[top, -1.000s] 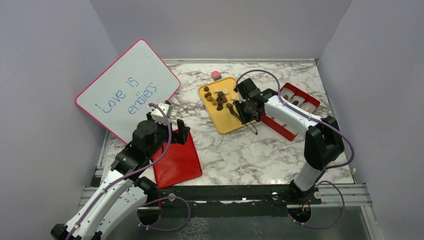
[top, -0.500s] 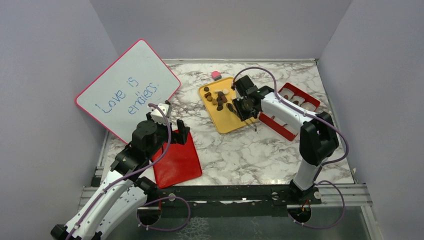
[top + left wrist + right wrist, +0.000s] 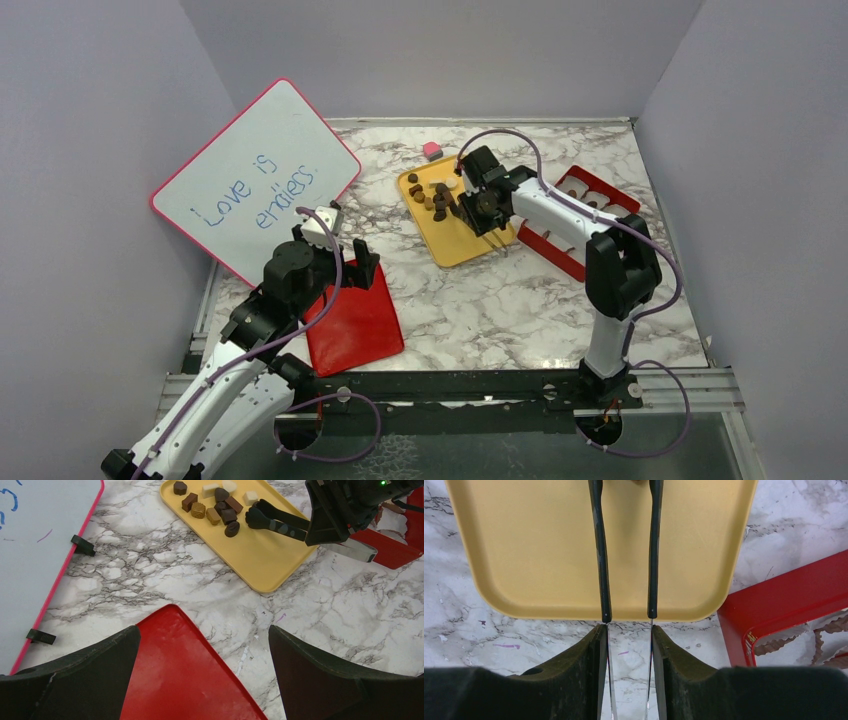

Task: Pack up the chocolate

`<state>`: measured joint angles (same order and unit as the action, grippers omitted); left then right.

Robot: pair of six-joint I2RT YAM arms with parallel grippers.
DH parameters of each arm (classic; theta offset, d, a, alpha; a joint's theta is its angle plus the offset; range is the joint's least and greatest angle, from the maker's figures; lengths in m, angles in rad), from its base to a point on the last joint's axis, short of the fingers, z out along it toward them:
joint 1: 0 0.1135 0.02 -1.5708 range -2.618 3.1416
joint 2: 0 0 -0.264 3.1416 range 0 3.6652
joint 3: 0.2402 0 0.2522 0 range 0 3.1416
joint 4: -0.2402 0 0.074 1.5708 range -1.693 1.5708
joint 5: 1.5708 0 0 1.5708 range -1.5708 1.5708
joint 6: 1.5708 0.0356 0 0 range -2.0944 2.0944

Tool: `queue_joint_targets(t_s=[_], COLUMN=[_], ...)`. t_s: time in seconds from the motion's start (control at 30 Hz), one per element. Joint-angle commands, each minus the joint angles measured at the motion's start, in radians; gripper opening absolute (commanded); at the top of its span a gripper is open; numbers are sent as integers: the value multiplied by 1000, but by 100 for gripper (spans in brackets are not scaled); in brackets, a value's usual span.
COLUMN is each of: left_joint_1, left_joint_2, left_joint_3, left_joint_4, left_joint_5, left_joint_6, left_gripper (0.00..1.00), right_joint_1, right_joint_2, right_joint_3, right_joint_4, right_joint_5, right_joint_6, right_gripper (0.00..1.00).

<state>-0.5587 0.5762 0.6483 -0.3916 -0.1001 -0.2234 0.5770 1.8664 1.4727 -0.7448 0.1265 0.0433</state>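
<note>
My right gripper [image 3: 628,630]: clamped on tongs [image 3: 600,555], tips beside the chocolate [image 3: 220,507] on yellow tray [image 3: 265,565].
My left gripper [image 3: 204,635]: wide, above red lid [image 3: 175,675].

We see bright, even light falling from above in all three views, with a cool lilac cast on the walls [image 3: 450,50]. Shadows are soft. The yellow tray [image 3: 260,560] throws only a thin, blurred one onto the marble table [image 3: 320,625]. The red lid [image 3: 180,675] carries a pale, dull sheen and no hard glare. In the wrist views the near fingers of the left gripper [image 3: 204,630] and right gripper [image 3: 628,630] loom dark and soft-edged, while the chocolates [image 3: 215,505] and the tongs [image 3: 600,555] are sharp. The top view is slightly grainy.
</note>
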Motion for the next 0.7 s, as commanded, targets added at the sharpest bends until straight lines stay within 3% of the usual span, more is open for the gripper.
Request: queue_joint_targets(t_s=[0.0,0.2,0.67], left_joint_1=[-1,-1,-1], left_joint_2=[-1,0,22], left_joint_3=[-6,-7,-4], left_joint_4=[13,13,14], left_joint_5=[-27,-29,-14], left_joint_6=[7,6,5], left_gripper=[99,99,99], right_joint_1=[4,6,6], right_joint_2=[36,19,-54], right_joint_3=[58,50,-16], right_joint_4=[14,-13,-33], right_joint_5=[-19,4,34], right_joint_6=[-23,5,75], right_gripper=[38,29,22])
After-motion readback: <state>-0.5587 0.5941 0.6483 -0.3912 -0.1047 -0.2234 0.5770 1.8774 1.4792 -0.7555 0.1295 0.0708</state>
